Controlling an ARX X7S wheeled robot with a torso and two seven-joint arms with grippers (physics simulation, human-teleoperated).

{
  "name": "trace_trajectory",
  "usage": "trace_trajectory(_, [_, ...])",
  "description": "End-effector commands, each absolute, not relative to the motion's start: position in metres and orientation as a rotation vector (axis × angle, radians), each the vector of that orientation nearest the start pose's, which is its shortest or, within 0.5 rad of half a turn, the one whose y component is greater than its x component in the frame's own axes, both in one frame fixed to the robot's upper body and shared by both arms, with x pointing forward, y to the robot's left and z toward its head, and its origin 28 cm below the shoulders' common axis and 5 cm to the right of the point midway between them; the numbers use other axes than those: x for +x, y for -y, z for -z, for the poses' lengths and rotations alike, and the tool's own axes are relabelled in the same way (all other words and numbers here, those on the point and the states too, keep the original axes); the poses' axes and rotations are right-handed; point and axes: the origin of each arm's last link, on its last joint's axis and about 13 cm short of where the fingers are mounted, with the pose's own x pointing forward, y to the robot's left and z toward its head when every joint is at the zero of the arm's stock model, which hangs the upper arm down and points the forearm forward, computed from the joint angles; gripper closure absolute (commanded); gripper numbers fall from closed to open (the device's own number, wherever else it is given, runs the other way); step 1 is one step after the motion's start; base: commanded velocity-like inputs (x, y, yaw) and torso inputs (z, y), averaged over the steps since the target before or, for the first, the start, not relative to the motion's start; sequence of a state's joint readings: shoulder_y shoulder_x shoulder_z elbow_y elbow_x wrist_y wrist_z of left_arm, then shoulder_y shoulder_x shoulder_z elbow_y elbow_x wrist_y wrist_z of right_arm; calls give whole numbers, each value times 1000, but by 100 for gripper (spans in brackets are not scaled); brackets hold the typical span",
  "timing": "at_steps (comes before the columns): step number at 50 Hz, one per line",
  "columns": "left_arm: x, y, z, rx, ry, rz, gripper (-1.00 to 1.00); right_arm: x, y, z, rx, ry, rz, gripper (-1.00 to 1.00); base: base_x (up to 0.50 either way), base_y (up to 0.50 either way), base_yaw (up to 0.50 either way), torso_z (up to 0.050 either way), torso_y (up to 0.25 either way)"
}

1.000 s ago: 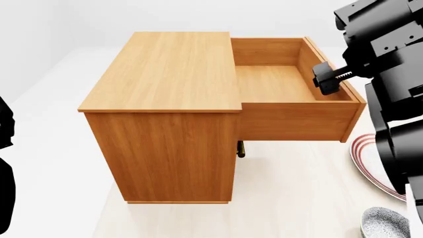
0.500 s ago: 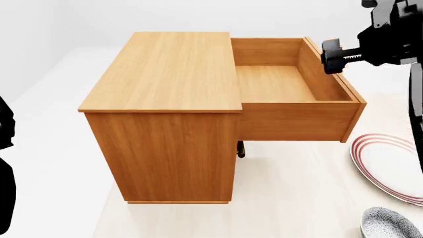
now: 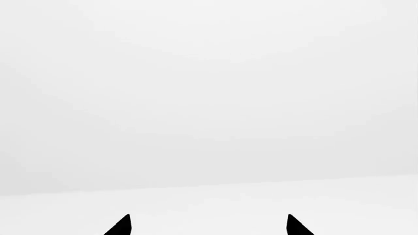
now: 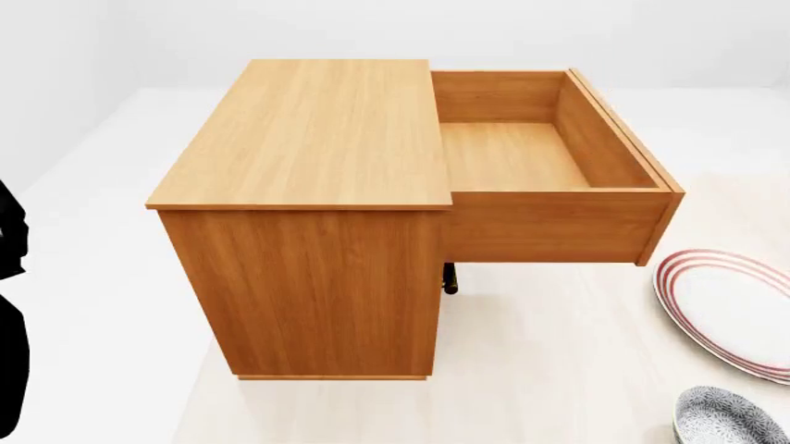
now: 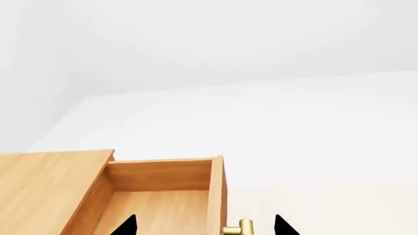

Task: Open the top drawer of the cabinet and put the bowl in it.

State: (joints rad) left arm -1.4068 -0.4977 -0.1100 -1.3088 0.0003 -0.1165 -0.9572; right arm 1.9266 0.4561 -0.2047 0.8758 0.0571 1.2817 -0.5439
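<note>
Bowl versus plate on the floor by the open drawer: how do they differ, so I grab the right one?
The bowl is small, deep and grey-white with dark speckling; the plate is wider, flat and white with red rim rings. The bowl lies nearer the robot, the plate closer to the top drawer. Both are round, empty and partly cut off in the head view.

No readable text, labels, brands, numbers or signs anywhere. Bare wood grain on cabinet (image 4: 309, 139) and top drawer (image 4: 543, 222). Only red rings on plate (image 4: 728, 310) and dark grey speckle on bowl (image 4: 722, 418), no lettering.
</note>
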Motion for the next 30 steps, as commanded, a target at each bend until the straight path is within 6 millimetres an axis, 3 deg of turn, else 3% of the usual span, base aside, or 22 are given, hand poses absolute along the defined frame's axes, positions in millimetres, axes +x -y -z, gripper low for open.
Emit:
trace_trajectory(1, [384,-417,-227,-30,-5,-1465,-100,267,280,-415,41,-143,-65,-100,0,0,0,0,0])
trace_trajectory(3, [384,-417,-227,-29,-4,-1465,-100,247,298,-406,15,-150,91,-100,0,0,0,0,0])
trace_trajectory(5, [384,-417,-227,-28,-4,-1466,-100,234,299,-399,11,-168,170,-100,0,0,0,0,0])
trace_trajectory(8, [385,-417,-227,-27,-4,-1468,-100,216,290,-390,38,-181,-39,-100,0,0,0,0,0])
trace_trajectory(13, [384,-417,-227,-28,-5,-1467,-100,191,294,-375,21,-233,5,-100,0,0,0,0,0])
trace_trajectory(23, [384,-417,-227,-30,-3,-1469,-100,169,302,-339,-48,-351,75,-100,0,0,0,0,0])
trace_trajectory(30, [384,-418,-228,-26,-2,-1467,-100,163,309,-297,-70,-524,112,-100,0,0,0,0,0])
